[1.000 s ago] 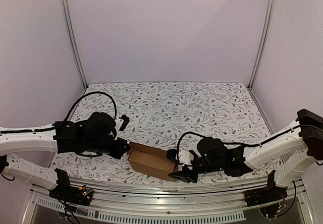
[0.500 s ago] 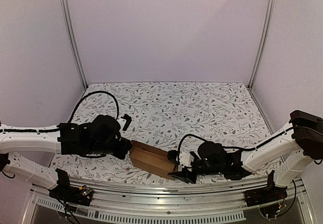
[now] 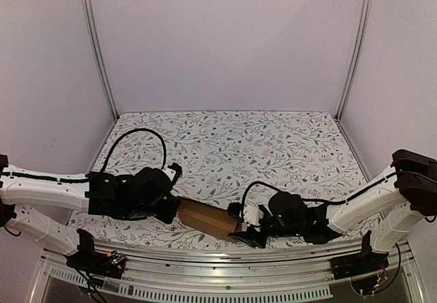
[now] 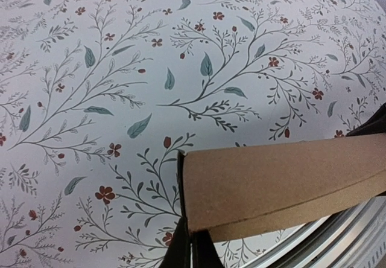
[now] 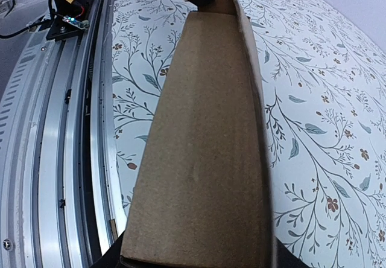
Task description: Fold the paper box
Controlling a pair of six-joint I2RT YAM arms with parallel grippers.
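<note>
The paper box (image 3: 207,218) is a plain brown carton lying near the table's front edge between both arms, a closed flat face up. My left gripper (image 3: 173,211) is at its left end. In the left wrist view the fingertips (image 4: 192,247) are pinched shut on the thin edge at the carton's (image 4: 283,180) lower left corner. My right gripper (image 3: 246,233) holds the right end. The right wrist view shows the carton (image 5: 205,147) running away from the camera, with my right gripper (image 5: 193,262) closed across its width, one finger on each side.
A floral cloth (image 3: 259,146) covers the table. Aluminium rails (image 5: 48,159) run along the near edge, close beside the carton. A small electronics board (image 5: 67,14) sits on the rail by the left arm's base. Upright frame posts (image 3: 95,44) stand at the back corners.
The left arm has moved right and lower. The carton, whose open inside showed a second ago, has stayed about in place while its raised back flap was brought down. The right gripper has barely shifted.
</note>
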